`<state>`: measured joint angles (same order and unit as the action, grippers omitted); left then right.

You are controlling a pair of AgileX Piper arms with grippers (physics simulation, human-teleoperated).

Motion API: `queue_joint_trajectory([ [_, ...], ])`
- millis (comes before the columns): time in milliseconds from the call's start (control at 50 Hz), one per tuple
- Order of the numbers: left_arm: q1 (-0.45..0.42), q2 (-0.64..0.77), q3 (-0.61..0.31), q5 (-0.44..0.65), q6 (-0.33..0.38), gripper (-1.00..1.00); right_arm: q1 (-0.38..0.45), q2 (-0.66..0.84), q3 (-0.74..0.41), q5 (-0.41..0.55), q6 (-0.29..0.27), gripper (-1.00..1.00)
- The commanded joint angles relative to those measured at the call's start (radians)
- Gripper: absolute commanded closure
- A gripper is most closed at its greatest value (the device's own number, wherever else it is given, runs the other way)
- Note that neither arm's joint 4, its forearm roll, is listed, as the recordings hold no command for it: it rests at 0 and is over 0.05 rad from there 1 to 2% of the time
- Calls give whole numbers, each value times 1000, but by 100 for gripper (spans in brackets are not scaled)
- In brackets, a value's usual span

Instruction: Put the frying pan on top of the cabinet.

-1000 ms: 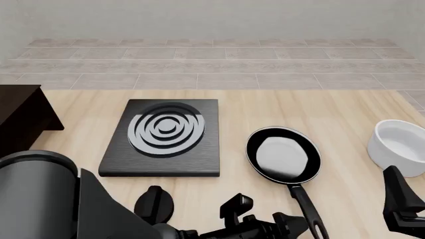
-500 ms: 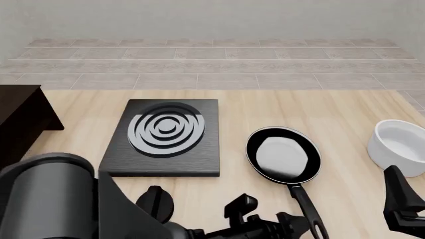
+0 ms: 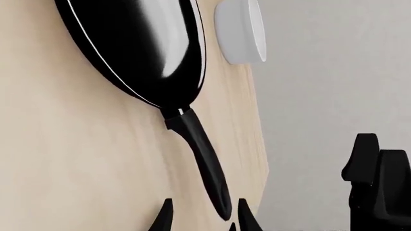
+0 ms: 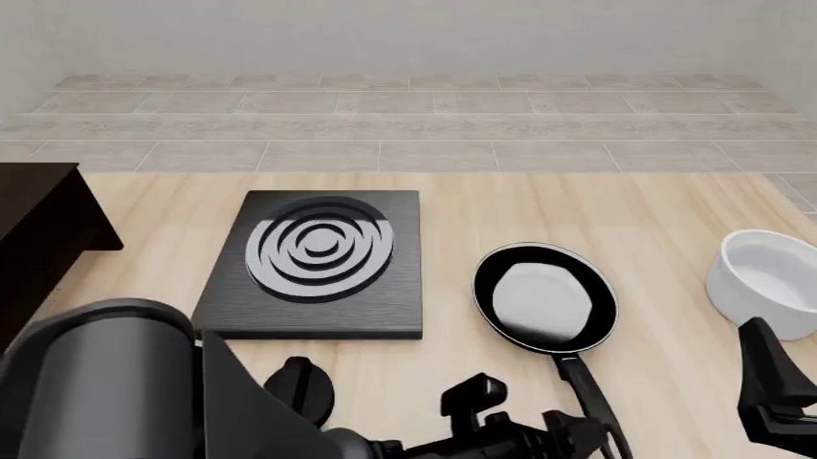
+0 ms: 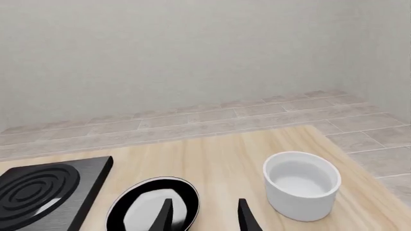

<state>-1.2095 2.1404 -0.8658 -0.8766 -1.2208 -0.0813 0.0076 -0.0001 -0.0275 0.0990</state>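
Observation:
The frying pan (image 4: 545, 301) lies flat on the wooden table right of centre, its long handle (image 4: 585, 387) pointing toward me. My left gripper (image 4: 577, 438) is low at the near edge, open, with the handle's tip (image 3: 222, 207) between its fingers (image 3: 163, 219) and not pinched. The pan's black bowl (image 3: 138, 43) fills the left wrist view beyond them. The dark cabinet (image 4: 38, 229) stands at the far left, only partly in frame. My right gripper (image 5: 205, 216) hovers open and empty above the near right of the table, looking at the pan (image 5: 151, 209).
A black square slab with grey rings (image 4: 313, 263) lies between the cabinet and the pan. A white deep bowl (image 4: 766, 282) stands near the table's right edge, right of the pan. The left arm's bulky joint (image 4: 102, 382) blocks the near left corner.
The left arm has shifted right along the near edge, bringing its open fingers to the end of the pan's handle. Pan, bowl and right arm have not moved.

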Motion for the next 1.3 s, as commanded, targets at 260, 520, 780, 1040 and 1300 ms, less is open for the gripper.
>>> queue_joint_trajectory([
  [260,-10,59,-49,11,-92,-100,-4,-2,0,6,-3,-100],
  [520,-13,104,-87,14,-101,-100,-1,-2,0,8,3,-100],
  [780,-3,114,-111,31,-89,-100,-1,-1,0,11,5,-100],
  [1040,-5,155,-139,28,-104,-100,-5,0,0,12,12,-100],
  [1300,11,216,-187,48,-114,-100,-7,-1,0,10,20,-100],
])
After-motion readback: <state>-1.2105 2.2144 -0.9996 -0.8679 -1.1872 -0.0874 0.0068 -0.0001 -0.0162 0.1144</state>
